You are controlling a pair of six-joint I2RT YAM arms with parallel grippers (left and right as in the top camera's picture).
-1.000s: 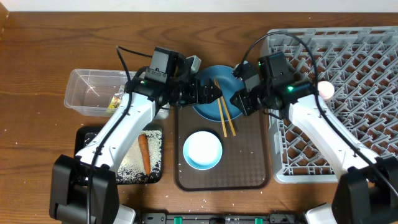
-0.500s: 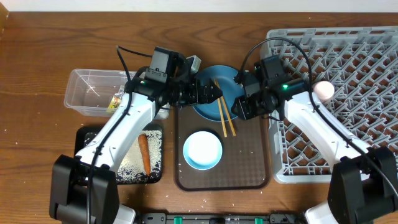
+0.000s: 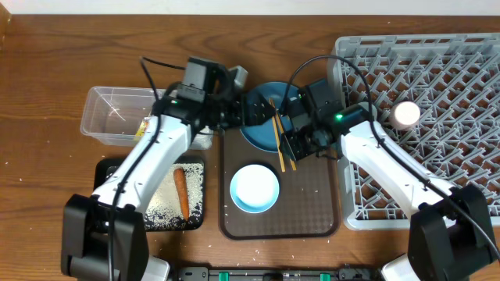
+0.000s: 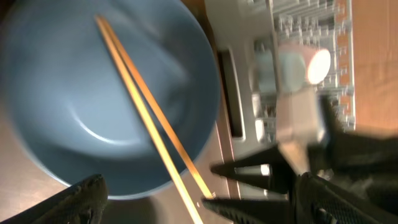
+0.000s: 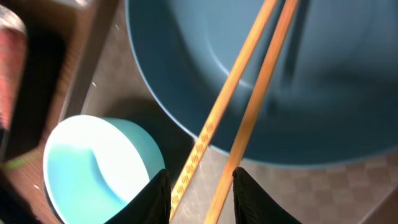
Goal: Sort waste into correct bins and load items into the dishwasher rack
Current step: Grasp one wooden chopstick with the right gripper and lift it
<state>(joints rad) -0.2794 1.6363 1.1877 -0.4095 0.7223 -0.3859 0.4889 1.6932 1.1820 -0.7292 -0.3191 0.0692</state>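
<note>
A pair of wooden chopsticks (image 3: 278,134) lies slanted across the dark-blue plate (image 3: 262,105), with the lower ends resting on the brown tray. My right gripper (image 3: 288,145) is open over those lower ends. In the right wrist view both chopsticks (image 5: 245,93) pass between its fingertips (image 5: 202,202), still lying on the plate (image 5: 323,81). My left gripper (image 3: 250,115) hovers wide open over the plate's left side, with nothing between its fingers (image 4: 81,199). The white-and-light-blue bowl (image 3: 254,188) stands on the tray below the plate. A pale pink cup (image 3: 405,115) sits in the grey dishwasher rack (image 3: 469,86).
The brown serving tray (image 3: 312,211) carries the plate and bowl. A clear tub (image 3: 109,109) at the left holds a yellow-and-silver wrapper (image 3: 145,127). Below it the black tray (image 3: 105,176) holds an orange carrot (image 3: 181,192) and rice grains. The rack's edge stands close to the right arm.
My right gripper has moved left and down from the plate's right rim to the chopsticks' lower ends, its jaws wider. My left gripper has drawn back slightly to the left and opened further.
</note>
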